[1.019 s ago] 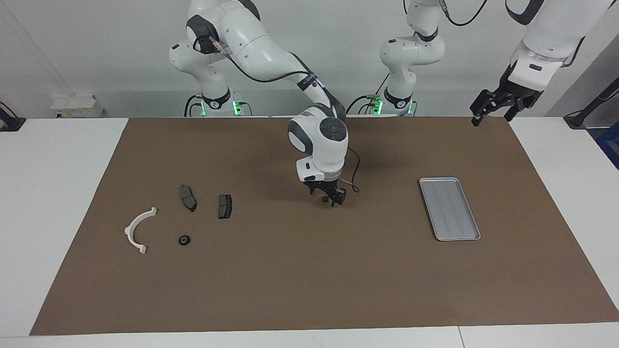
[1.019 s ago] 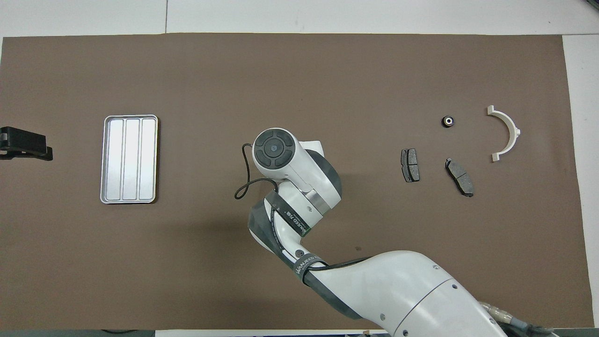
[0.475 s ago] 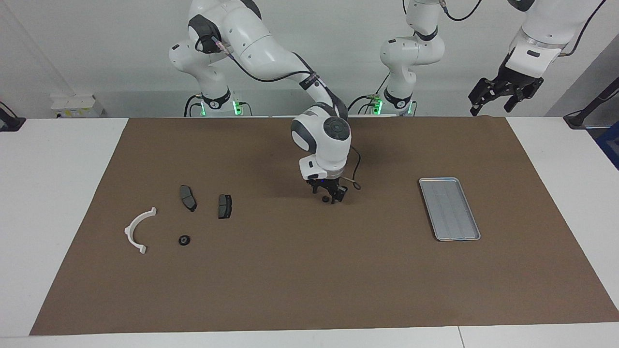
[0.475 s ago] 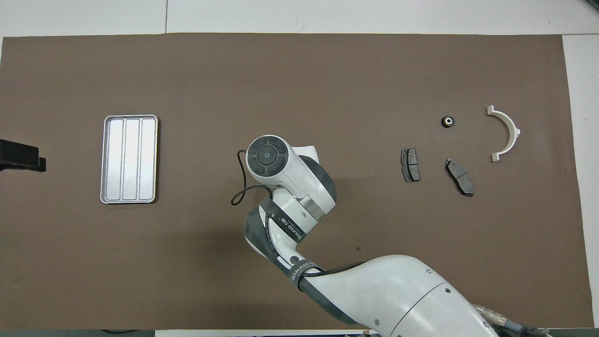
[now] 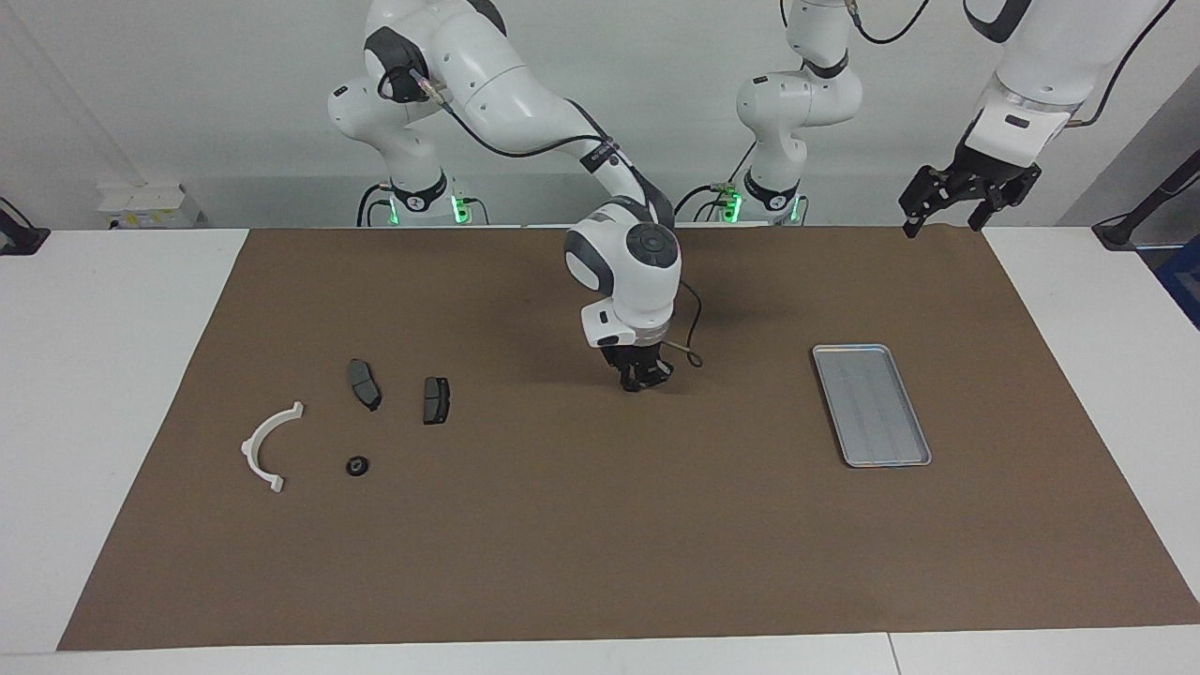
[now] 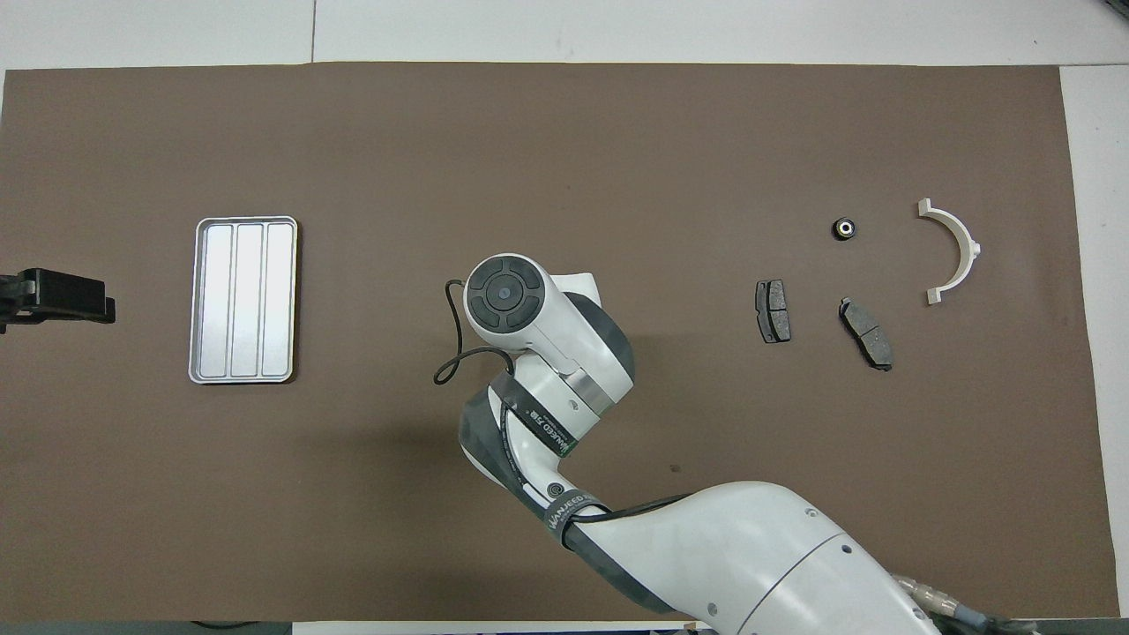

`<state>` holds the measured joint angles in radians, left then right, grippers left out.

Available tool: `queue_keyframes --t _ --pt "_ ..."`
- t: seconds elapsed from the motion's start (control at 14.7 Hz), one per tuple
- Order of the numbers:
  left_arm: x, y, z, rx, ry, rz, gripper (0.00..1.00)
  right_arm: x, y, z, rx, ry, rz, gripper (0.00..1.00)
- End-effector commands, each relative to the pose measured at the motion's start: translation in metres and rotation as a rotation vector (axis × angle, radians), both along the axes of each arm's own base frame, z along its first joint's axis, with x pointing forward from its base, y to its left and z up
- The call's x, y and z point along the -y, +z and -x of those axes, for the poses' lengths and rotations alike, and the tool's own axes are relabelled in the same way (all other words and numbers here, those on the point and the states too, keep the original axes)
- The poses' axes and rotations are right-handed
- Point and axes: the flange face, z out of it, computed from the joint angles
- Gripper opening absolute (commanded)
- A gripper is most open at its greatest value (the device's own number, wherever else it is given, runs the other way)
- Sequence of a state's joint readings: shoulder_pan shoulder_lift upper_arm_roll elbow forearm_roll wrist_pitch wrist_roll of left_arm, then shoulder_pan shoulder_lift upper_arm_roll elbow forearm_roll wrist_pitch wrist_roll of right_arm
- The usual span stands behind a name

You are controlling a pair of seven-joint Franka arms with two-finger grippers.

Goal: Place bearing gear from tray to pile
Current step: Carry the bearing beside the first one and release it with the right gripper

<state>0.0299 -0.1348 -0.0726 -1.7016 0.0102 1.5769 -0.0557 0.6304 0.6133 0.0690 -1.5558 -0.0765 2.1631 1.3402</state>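
I see the bearing gear (image 5: pixel 356 465) flat on the counter (image 5: pixel 562 525) in the pile (image 5: pixel 349 422), tray (image 5: pixel 871 404) lengthwise toward the robots. Right end effector (image 5: pixel 643 379) clenched mid-counter; left end effector (image 5: pixel 958 197) released, waiting.

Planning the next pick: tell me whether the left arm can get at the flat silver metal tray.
Probably yes: the left pincer hangs open at that end of the table, and nothing stands between it and the tray.
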Motion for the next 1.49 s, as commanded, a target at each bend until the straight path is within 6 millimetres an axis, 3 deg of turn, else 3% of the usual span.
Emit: queue_keyframes --t 0.0,0.14,0.27,0.41,0.61,0.75,0.88,0.95,1.15,1.43 --pt "0.013 0.003 0.010 0.035 -0.034 0.010 1.00 0.010 -0.004 -0.002 -0.007 -0.027 0.019 0.00" --pt "0.019 0.004 0.009 0.049 -0.047 0.011 1.00 0.015 0.006 -0.008 -0.015 -0.025 0.038 0.00" --pt "0.019 0.004 0.009 0.050 -0.049 0.011 1.00 0.032 0.035 -0.031 -0.040 0.027 0.060 0.00" --pt "0.020 0.005 0.008 0.052 -0.050 0.011 1.00 0.081 0.072 -0.062 -0.076 0.098 0.074 0.00" --pt "0.020 0.005 0.008 0.053 -0.050 0.011 1.00 0.160 0.099 -0.094 -0.108 0.308 0.069 0.00" --pt "0.020 0.004 0.008 0.050 -0.052 0.011 1.00 0.214 0.092 -0.115 -0.111 0.405 0.053 0.00" --pt "0.020 0.004 0.009 0.041 -0.052 0.011 1.00 0.270 0.067 -0.128 -0.102 0.448 0.029 0.00" --pt "0.019 0.003 0.011 0.034 -0.051 0.010 1.00 0.287 0.055 -0.130 -0.092 0.468 0.024 0.00" --pt "0.020 0.001 0.015 -0.002 -0.049 0.013 1.00 0.321 0.028 -0.135 -0.048 0.536 0.026 0.00" --pt "0.023 0.000 0.020 -0.035 -0.048 0.051 1.00 0.344 0.005 -0.140 -0.003 0.588 0.031 0.00"
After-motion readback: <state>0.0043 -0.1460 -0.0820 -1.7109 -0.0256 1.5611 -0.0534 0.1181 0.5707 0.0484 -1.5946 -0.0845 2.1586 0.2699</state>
